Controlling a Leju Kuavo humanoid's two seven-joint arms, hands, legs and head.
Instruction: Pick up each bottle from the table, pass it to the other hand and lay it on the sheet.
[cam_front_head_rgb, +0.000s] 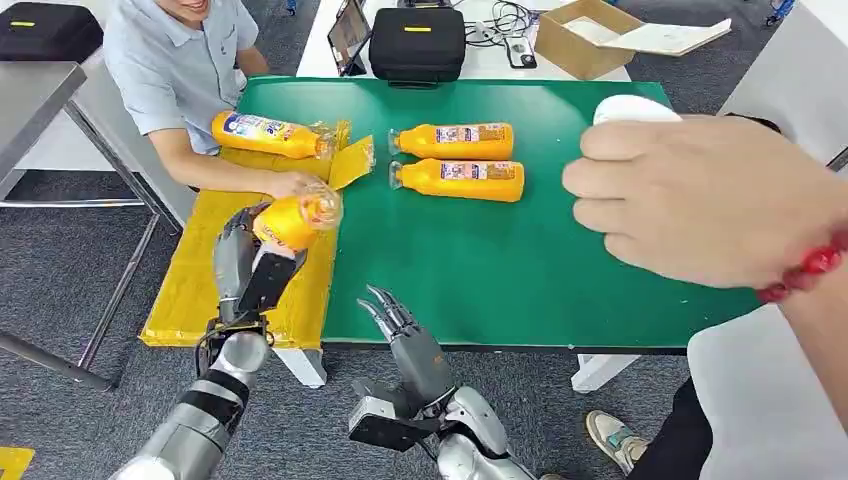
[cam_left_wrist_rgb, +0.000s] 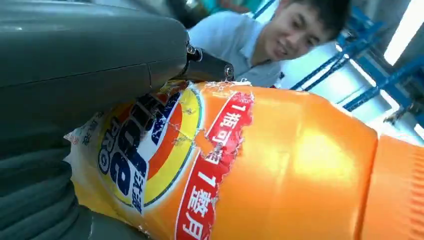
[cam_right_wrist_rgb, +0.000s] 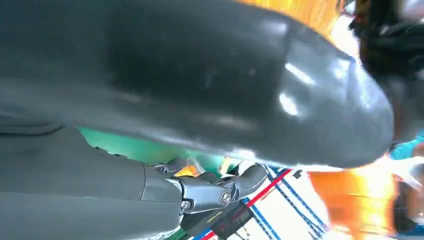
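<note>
Over the yellow sheet (cam_front_head_rgb: 190, 290), at nine o'clock of the green mat (cam_front_head_rgb: 480, 260), the left hand (cam_front_head_rgb: 245, 265) grips an orange bottle (cam_front_head_rgb: 292, 218). The right hand (cam_front_head_rgb: 395, 315) is empty, fingers apart. The placing step seems underway; next, lowering and releasing the bottle flat.

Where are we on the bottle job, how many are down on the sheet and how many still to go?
One orange plastic bottle already lies on the yellow sheet, near a seated person's arm. The left hand grips a second orange bottle above the sheet, not yet laid down. The right hand is empty, fingers apart, at the near edge of the green mat. Two more orange bottles lie side by side on the mat, untouched.
</note>
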